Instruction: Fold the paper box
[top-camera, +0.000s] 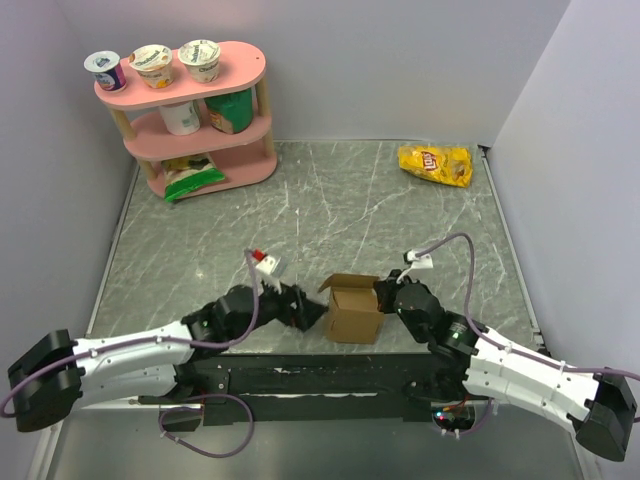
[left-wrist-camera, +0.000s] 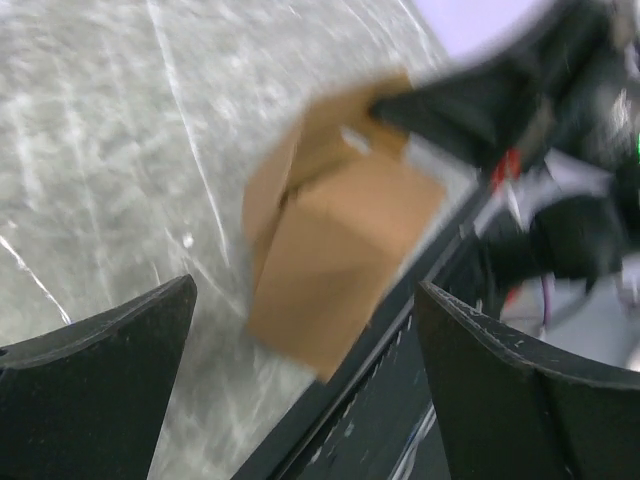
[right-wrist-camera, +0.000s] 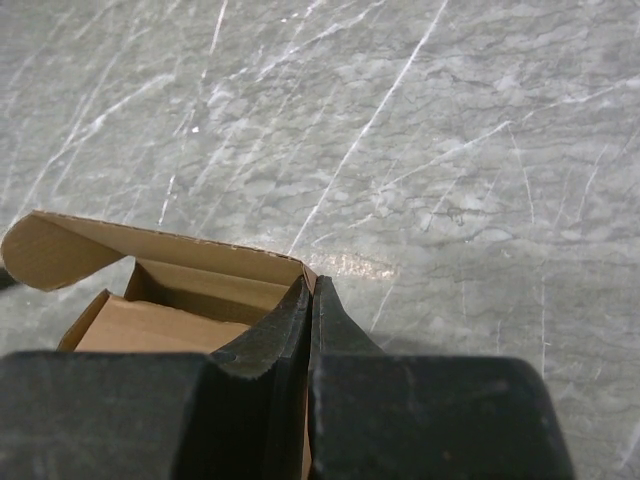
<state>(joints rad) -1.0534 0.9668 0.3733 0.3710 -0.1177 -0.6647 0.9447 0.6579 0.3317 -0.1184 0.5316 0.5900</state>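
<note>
Lid-closing stage, likely: formed paper box (top-camera: 352, 314), lid flap (top-camera: 344, 283) up. Right pincer (top-camera: 386, 297) clamped on its right side; left pincer (top-camera: 310, 311) apart, just left. Next: press flap down, tuck.

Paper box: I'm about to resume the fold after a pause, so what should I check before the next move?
1. Grip: the right gripper is shut on the side wall of the paper box: ok.
2. Free arm: the left gripper is open and off the box: ok.
3. Closure: the lid flap is folded down: not ok, it stands open.
4. Seating: box base flat on the table: cannot tell.
5. Margin: room between the box and the table's near edge: not ok, it sits right beside the edge.
6. Clutter: the chip bag is clear of the work: ok, far corner.
</note>
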